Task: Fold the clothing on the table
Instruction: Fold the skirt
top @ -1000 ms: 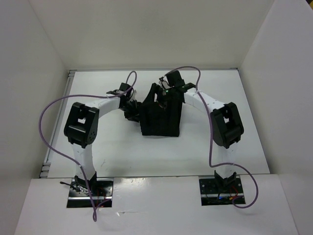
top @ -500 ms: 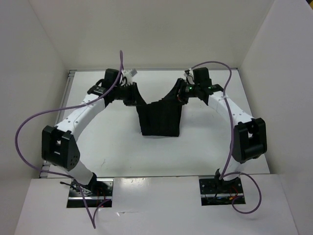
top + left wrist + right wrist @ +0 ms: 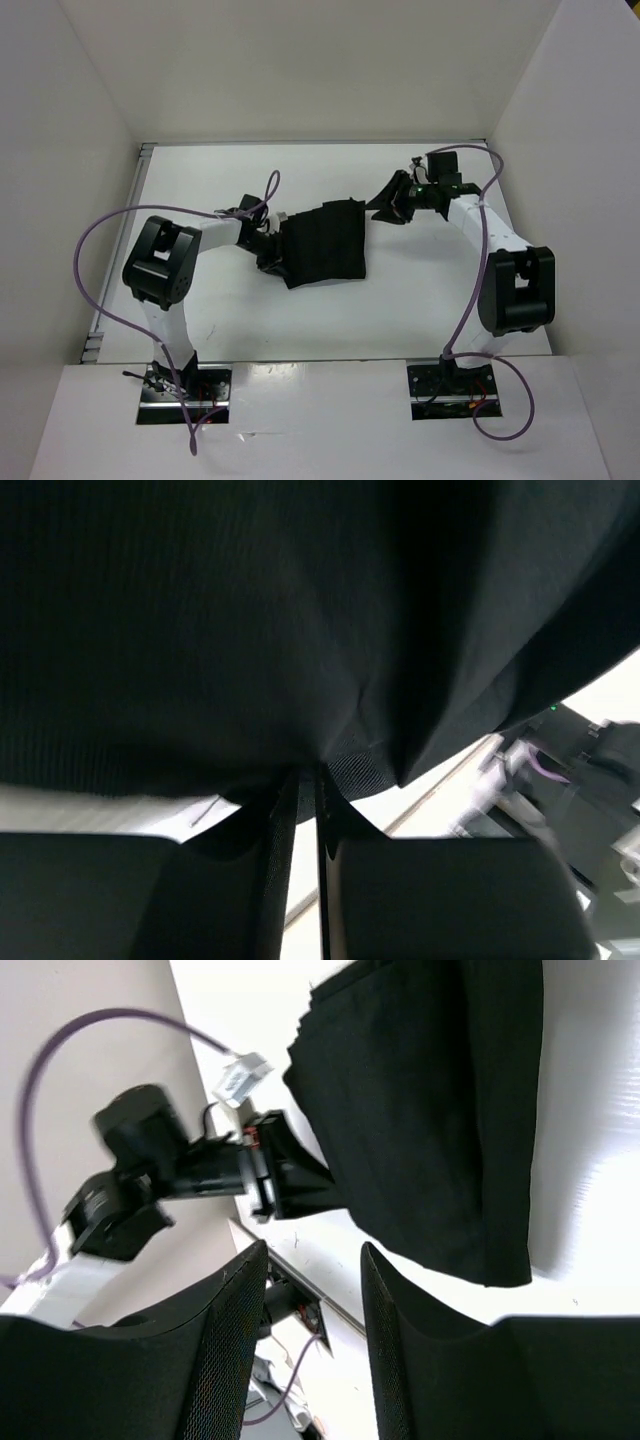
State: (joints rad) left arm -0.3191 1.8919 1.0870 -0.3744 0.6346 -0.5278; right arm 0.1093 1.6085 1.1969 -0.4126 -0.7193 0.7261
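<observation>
The clothing (image 3: 325, 245), a black pleated garment, lies folded in a slightly tilted block on the middle of the white table (image 3: 230, 310). My left gripper (image 3: 270, 250) is at its left edge. In the left wrist view the fingers (image 3: 270, 860) stand almost together, and their tips meet the hanging black fabric (image 3: 250, 610). My right gripper (image 3: 388, 207) is to the right of the garment and apart from it. It is open, with only table between its fingers (image 3: 235, 1340). The right wrist view shows the clothing (image 3: 420, 1110) lying flat beyond them.
White walls (image 3: 90, 150) enclose the table on three sides. Two metal base plates (image 3: 185, 392) (image 3: 450, 390) sit at the near edge. Purple cables (image 3: 95, 260) loop off both arms. The left arm's wrist (image 3: 190, 1175) shows in the right wrist view beside the garment.
Half a second ago both grippers were over the garment's far corners, the right one open and empty. Now the right one has drawn off right. The left has swung back to the garment's left edge.
</observation>
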